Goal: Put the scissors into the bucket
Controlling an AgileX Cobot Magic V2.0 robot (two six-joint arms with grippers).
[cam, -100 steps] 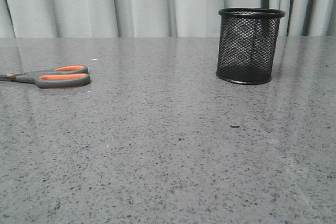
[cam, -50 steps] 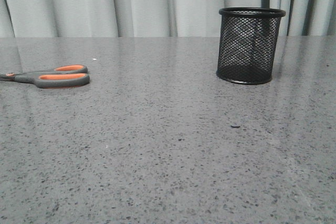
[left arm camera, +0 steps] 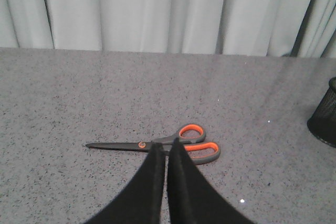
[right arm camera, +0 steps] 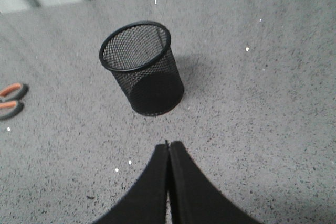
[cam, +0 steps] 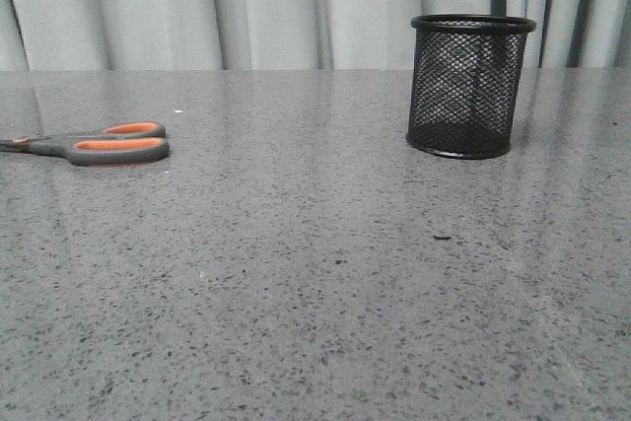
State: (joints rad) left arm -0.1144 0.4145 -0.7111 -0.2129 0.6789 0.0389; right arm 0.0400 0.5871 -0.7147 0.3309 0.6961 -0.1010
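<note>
My left gripper (left arm camera: 166,148) and right gripper (right arm camera: 169,148) hang closed and empty above the table (cam: 315,273); one pair of scissors (cam: 94,143) lies flat at its left, one upright bucket (cam: 469,86) far right.

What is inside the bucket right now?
Nothing: the bucket shows only bare mesh and its base from above. The scissors lie flat on the table, apart from it.

The left gripper (left arm camera: 166,148) has its two black fingers pressed together, holding nothing. The right gripper (right arm camera: 168,148) is likewise closed and empty. Neither arm shows in the front view.
</note>
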